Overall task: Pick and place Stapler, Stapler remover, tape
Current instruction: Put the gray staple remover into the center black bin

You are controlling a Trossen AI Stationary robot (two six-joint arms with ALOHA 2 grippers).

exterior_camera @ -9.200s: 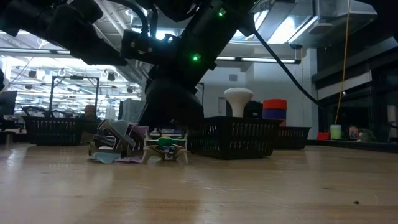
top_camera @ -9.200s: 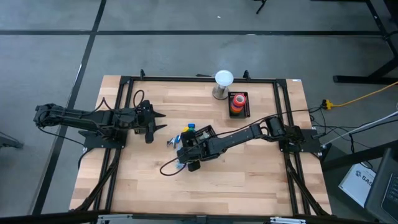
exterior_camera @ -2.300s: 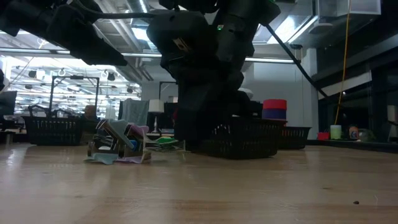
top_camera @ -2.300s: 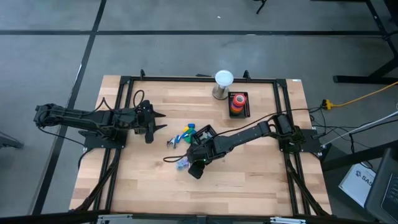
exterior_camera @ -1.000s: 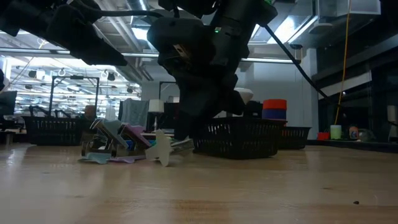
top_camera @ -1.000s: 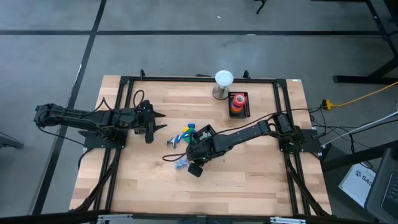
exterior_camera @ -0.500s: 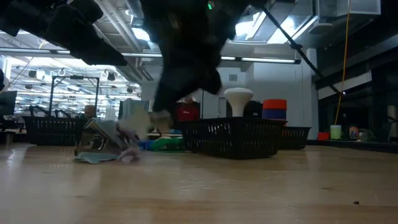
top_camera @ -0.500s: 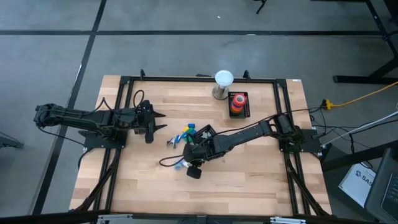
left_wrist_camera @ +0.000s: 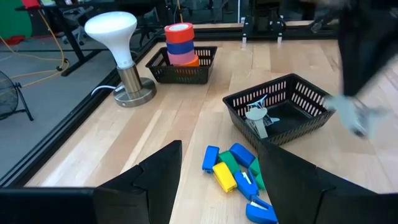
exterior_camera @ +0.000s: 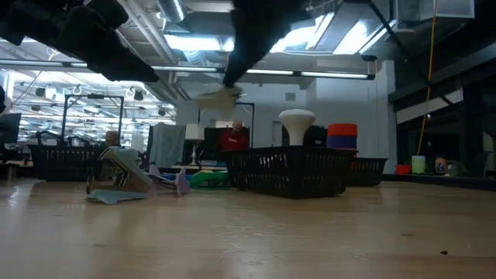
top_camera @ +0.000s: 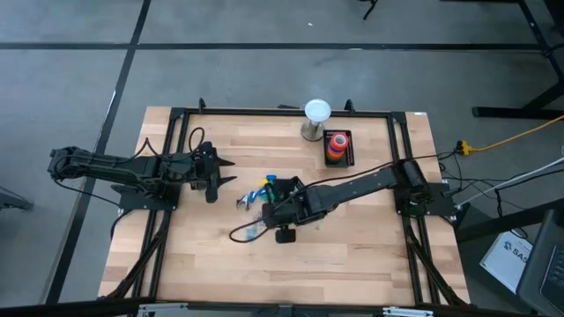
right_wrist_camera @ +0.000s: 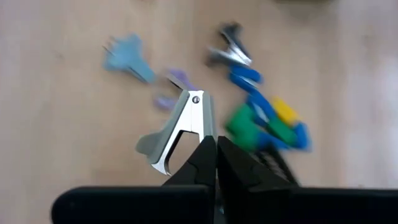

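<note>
My right gripper (right_wrist_camera: 216, 147) hangs over the table's middle (top_camera: 267, 210), shut on a pale grey stapler remover (right_wrist_camera: 180, 127), which shows as a pale blur high above the wood in the low view (exterior_camera: 219, 96). More stapler removers, light blue (right_wrist_camera: 127, 56) and purple (right_wrist_camera: 174, 81), lie flat on the wood below it. Small blue, green and yellow staplers (left_wrist_camera: 233, 168) lie beside a black basket (left_wrist_camera: 298, 93). The tape rolls (top_camera: 337, 145) stand stacked in a small basket at the far side. My left gripper (top_camera: 225, 173) waits open at the table's left. My right gripper pinches the stapler remover between its two fingertips, at one grey wing next to the hinge pin (right_wrist_camera: 200, 127). The fingers come from above, slanting down. The remover is lifted clear of the table, and its jaws (right_wrist_camera: 155, 158) stick out to one side of the fingers.
A white lamp (top_camera: 315, 119) stands at the far edge beside the tape basket (left_wrist_camera: 180, 65). The black basket holds one grey remover (left_wrist_camera: 256, 118). A cable loop (top_camera: 242, 233) hangs from my right arm. Bare wood lies along the near side.
My right gripper has risen from the table with the stapler remover and rolled about its own axis. The remover, which touched the wood a second ago, now hangs well clear of it. The fingers have closed.
</note>
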